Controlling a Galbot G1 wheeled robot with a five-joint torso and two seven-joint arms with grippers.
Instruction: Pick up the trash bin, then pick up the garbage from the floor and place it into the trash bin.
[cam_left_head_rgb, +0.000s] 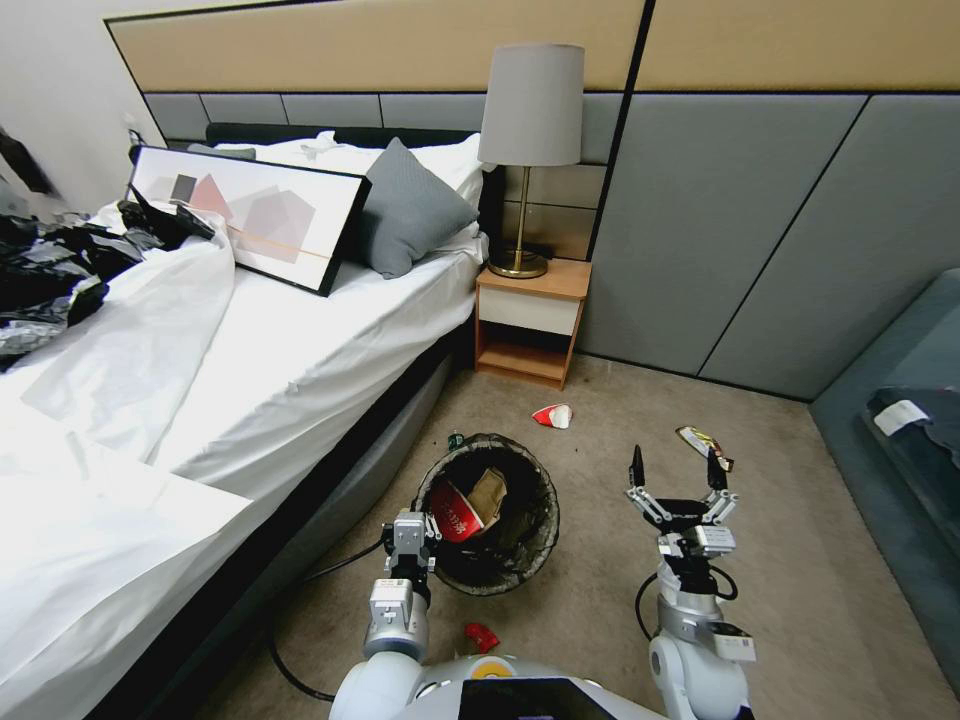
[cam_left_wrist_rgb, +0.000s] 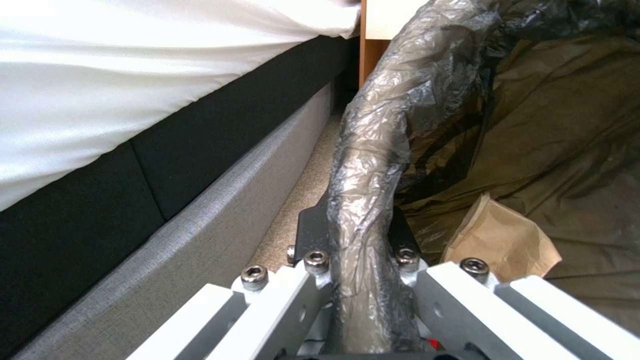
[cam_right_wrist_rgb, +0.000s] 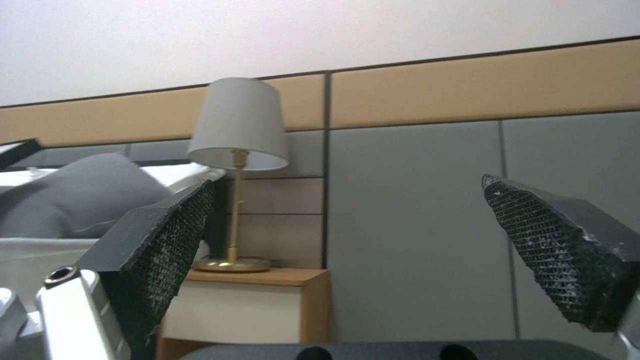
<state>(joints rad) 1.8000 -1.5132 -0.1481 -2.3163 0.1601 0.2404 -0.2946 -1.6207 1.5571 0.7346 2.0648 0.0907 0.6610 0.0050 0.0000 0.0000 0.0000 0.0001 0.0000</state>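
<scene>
Black-lined trash bin (cam_left_head_rgb: 487, 515), rim in left end effector (cam_left_head_rgb: 425, 528)

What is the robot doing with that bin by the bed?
The left gripper is clamped on the rim of the trash bin, which already holds a red-and-white wrapper and tan paper. The right gripper is open and empty, raised above the carpet. A red-and-white wrapper and a yellow wrapper lie on the floor.
</scene>
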